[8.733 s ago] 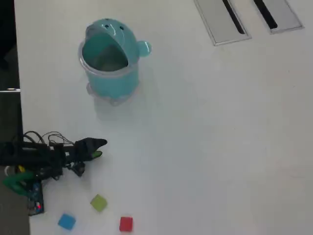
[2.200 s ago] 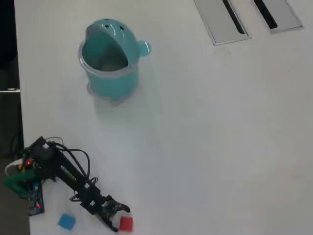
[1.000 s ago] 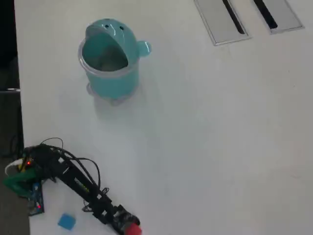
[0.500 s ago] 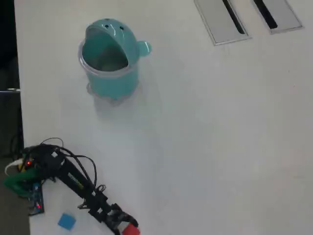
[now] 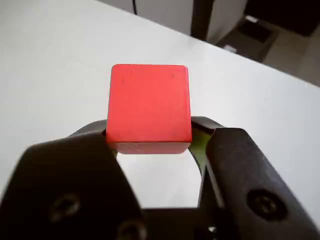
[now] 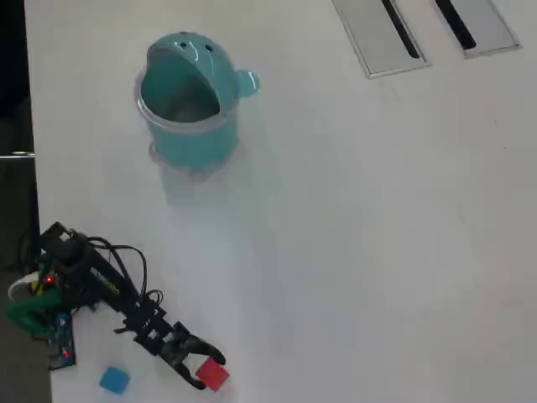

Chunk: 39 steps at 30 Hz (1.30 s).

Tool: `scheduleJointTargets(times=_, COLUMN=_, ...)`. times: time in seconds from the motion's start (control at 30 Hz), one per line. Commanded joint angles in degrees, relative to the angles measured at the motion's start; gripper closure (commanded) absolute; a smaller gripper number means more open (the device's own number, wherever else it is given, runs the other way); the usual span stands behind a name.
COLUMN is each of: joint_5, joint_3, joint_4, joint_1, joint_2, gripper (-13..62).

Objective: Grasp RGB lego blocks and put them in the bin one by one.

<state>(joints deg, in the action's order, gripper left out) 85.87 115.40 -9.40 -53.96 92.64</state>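
In the wrist view, the gripper is clamping the red block between its jaws, a plain smooth cube. In the overhead view, the gripper is now pulling back from the table edge with the red block gripped, ready for carrying; the bin is standing well apart, lid open.

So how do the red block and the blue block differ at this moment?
The red block sits between the jaws of the gripper, tilted in the overhead view; the blue block lies free on the table, apart from the arm. Red shows in both views, blue only overhead. Both are small cubes of similar size.
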Motion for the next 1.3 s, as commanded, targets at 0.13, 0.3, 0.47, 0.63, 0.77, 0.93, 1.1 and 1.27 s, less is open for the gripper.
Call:
scheduleJointTargets(times=0.13, joint_5=-2.1, joint_3=-1.4, joint_4=-5.4, joint_1=3.9, joint_2=12.0, gripper=34.6)
scheduleJointTargets(times=0.3, joint_5=-2.9, joint_3=0.2, joint_4=-8.8, joint_1=6.0, joint_2=18.5, gripper=31.3)
scheduleJointTargets(times=0.47, joint_5=-2.9, joint_3=3.7, joint_4=-11.8, joint_1=9.1, joint_2=25.6, gripper=31.6)
scheduleJointTargets(times=0.63, joint_5=-3.1, joint_3=7.5, joint_4=-11.8, joint_1=14.3, joint_2=32.5, gripper=31.9)
scheduleJointTargets(times=0.77, joint_5=-3.3, joint_3=8.1, joint_4=-13.4, joint_1=19.4, joint_2=36.7, gripper=32.2)
scheduleJointTargets(times=0.93, joint_5=-3.3, joint_3=7.9, joint_4=-13.6, joint_1=25.3, joint_2=40.6, gripper=35.7)
scheduleJointTargets(times=1.1, joint_5=-3.5, joint_3=6.5, joint_4=-12.7, joint_1=29.1, joint_2=42.1, gripper=39.1)
scheduleJointTargets(times=1.27, joint_5=-2.8, joint_3=3.3, joint_4=-12.7, joint_1=34.8, joint_2=42.7, gripper=39.1)
